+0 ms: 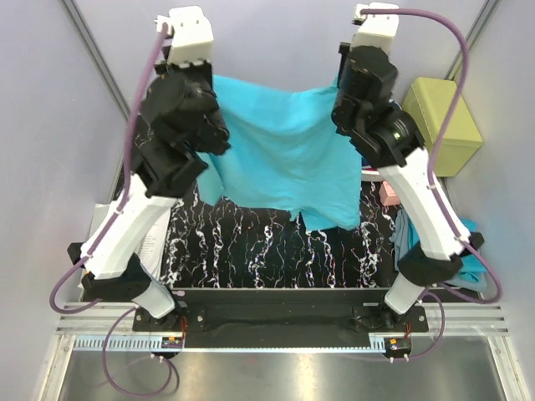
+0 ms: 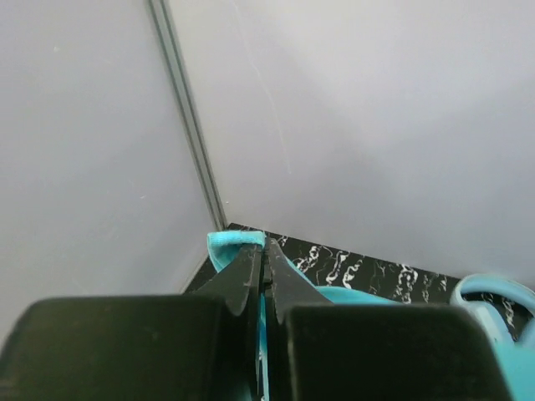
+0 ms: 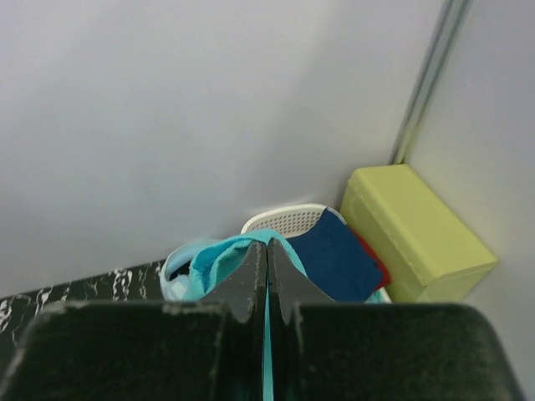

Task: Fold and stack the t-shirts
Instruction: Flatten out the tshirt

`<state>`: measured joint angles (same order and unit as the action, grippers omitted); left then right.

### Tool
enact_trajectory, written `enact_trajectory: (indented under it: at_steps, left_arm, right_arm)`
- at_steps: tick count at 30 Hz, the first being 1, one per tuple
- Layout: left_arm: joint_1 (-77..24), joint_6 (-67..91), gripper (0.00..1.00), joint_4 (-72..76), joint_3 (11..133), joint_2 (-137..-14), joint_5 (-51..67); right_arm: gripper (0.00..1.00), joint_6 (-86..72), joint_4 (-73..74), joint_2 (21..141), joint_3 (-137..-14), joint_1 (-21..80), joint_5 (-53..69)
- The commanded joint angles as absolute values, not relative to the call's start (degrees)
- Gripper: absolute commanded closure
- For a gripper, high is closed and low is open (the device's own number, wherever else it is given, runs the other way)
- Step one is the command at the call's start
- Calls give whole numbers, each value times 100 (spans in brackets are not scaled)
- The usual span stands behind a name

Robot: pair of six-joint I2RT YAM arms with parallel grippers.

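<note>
Left gripper [image 2: 264, 251]: fingers pressed together, pinching a fold of turquoise cloth that bulges out round the tips. Right gripper [image 3: 267, 251]: same, shut tight w/ a thin turquoise strip caught btwn the fingers. Both are raised high over the worktop [image 1: 251, 255], tips aimed at the back wall.

The t-shirt [image 1: 284, 150] hangs btwn and below the two grippers. Its top edge runs gripper to gripper, side to side, sagging a bit in the middle. The body drops from that line toward the worktop. So the held edge lies across the worktop, not front-to-back. Neither arm is nearer: each has one end, approx level w/ the other. The bottom edge is uneven, w/ the corner under the right gripper hanging lower than the one under the left. Can't tell if it touches the worktop.

Judgement: the shirt is held up spread, not yet laid flat, so the folding itself isn't started. Next move prob calls for both grippers to go down together at the same gap, so the cloth lands flat, not bunched.

Out past the right gripper, to its right: a yellow-green box [image 1: 441, 125], and beside it a white basket [image 3: 288, 219] w/ dark blue cloth [image 3: 334, 255] in it.
</note>
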<state>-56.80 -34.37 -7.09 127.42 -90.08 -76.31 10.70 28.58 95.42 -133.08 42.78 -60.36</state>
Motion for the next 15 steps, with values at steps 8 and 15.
enact_trajectory:
  at_steps: [8, 15]
  left_arm:
    - [-3429, -26, 100, -4192, 13411, -9764, -4407]
    - [-2971, 422, 100, -4184, 14194, -10231, -3621]
  right_arm:
    - [100, -826, 4263, 11152, -14860, 2989, -3956]
    - [100, -809, 4149, 11497, -15293, 2760, -3612]
